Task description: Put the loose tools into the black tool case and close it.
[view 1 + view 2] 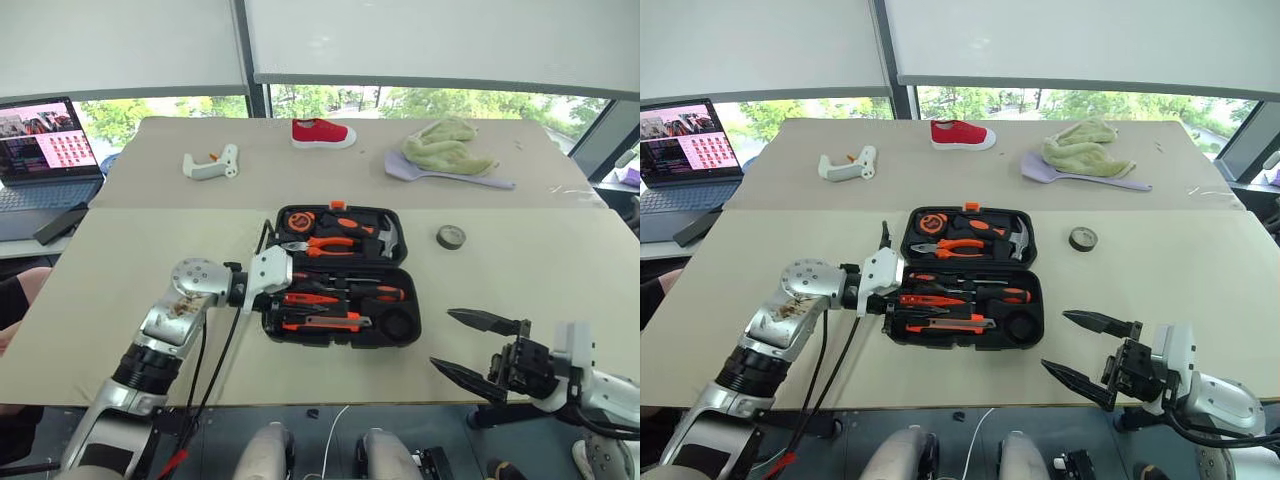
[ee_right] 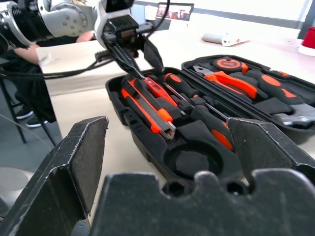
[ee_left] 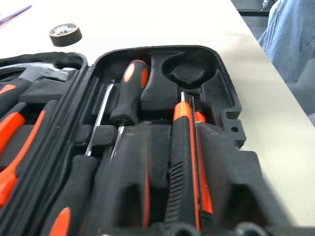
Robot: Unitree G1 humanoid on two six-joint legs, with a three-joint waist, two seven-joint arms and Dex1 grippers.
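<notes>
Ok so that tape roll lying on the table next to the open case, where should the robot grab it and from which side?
Likely from straight above. The tape roll lies flat on the table, hole up, just right of the tool case, with bare table around it. Pinch across its ring, one finger in the hole and one on the outer wall, or across the whole rim. The right gripper, jaws open, is nearer.

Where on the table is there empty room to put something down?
Bare tabletop lies between the black tool case and the table's left edge. More lies near the tape roll. At the far end, the shoe, white tool and cloth stand apart with gaps between. The case itself is crowded.
</notes>
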